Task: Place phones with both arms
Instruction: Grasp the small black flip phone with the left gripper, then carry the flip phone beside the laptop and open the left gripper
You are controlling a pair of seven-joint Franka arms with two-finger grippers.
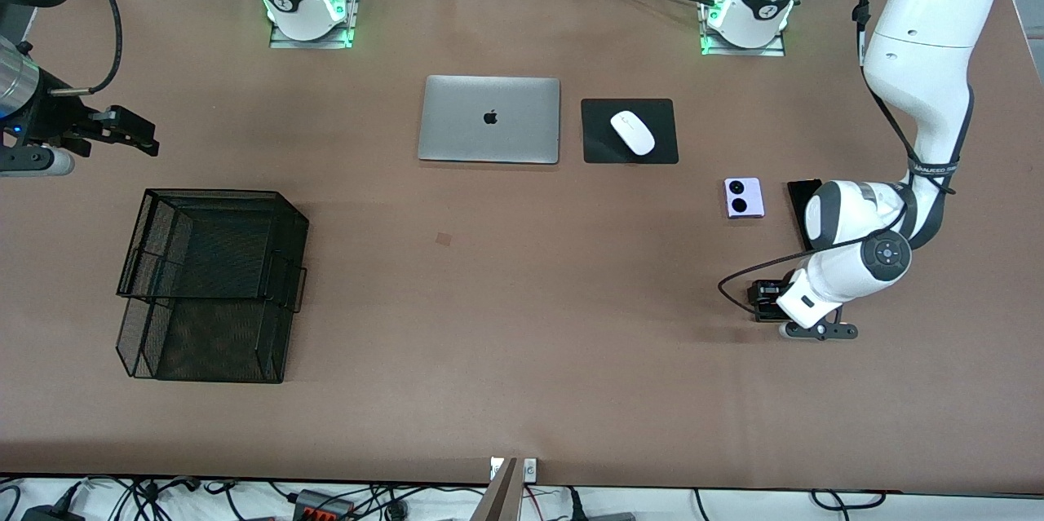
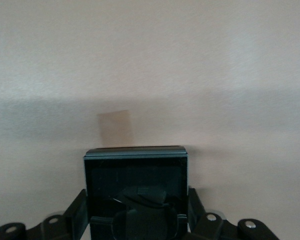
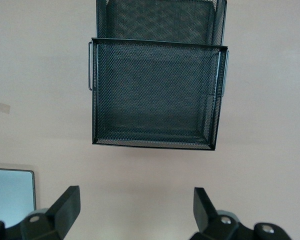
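Blk flip phone point(image 2: 135, 192) in left jaws point(image 1: 765, 301), clear only via wrist cam.

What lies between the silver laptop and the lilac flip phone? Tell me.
The black mouse pad carrying the white mouse lies between the silver laptop and the lilac flip phone, as the front view shows.

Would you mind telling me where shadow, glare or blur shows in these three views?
Front view: even light, a soft shadow on the table beside the left gripper. Left wrist view: a shadow band on the table, and the black flip phone between the fingers mirrors the gripper. Right wrist view: the mesh tray is sharp, the right gripper slightly soft.
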